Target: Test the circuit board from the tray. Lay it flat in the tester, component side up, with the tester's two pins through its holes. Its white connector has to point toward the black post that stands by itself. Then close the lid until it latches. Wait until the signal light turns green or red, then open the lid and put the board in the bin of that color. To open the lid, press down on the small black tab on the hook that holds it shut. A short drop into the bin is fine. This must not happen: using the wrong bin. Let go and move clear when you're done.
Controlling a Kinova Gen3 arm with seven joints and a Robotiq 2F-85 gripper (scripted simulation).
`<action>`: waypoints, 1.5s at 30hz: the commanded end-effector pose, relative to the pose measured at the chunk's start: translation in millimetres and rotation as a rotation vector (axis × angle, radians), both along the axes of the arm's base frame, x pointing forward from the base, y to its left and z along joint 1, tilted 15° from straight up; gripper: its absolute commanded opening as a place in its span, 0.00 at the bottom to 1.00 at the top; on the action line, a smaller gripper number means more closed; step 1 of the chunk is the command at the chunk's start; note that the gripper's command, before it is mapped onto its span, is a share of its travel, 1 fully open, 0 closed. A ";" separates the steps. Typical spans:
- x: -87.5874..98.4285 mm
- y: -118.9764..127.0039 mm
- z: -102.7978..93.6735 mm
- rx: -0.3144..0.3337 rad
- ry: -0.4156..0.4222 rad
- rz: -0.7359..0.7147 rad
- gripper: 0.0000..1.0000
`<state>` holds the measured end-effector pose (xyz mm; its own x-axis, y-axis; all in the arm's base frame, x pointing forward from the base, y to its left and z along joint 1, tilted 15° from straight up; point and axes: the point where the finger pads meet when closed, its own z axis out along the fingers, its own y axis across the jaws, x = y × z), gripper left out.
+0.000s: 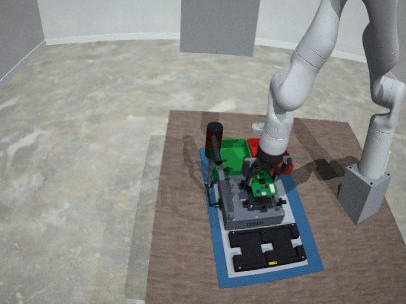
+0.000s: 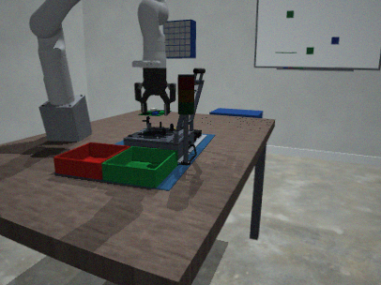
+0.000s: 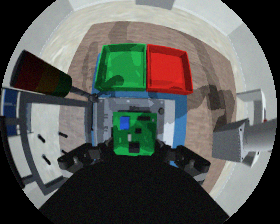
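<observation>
My gripper (image 1: 265,172) is shut on the green circuit board (image 1: 264,186) by its edges and holds it level a little above the grey tester (image 1: 252,205). The board shows component side up in the wrist view (image 3: 138,132), between my fingers. In the exterior view the gripper (image 2: 154,105) hangs over the tester (image 2: 152,139) with the board (image 2: 152,112) at its fingertips. The tester's lid (image 1: 220,178) stands open at the left. The signal light (image 1: 214,135) looks dark. I cannot make out the pins or the connector's direction.
The green bin (image 1: 231,153) and the red bin (image 1: 256,145) sit side by side behind the tester on the blue mat. The black tray (image 1: 267,248) lies in front of the tester. The arm's base (image 1: 362,193) stands at the table's right.
</observation>
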<state>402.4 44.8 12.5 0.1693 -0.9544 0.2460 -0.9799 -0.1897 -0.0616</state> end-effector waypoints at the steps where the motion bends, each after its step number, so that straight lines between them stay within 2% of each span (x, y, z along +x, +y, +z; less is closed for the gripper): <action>1: 0.4 0.3 0.5 0.001 -0.001 0.000 0.77; 24: 0.7 -0.3 -2.1 0.001 -0.001 0.000 0.77; 33: 1.6 -2.3 -10.3 0.001 -0.001 0.000 0.77; 45: 3.9 -7.5 -31.6 0.001 -0.001 0.000 0.77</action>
<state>407.4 42.0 -14.3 0.1746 -0.9544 0.2423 -0.9780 -0.1966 -0.0696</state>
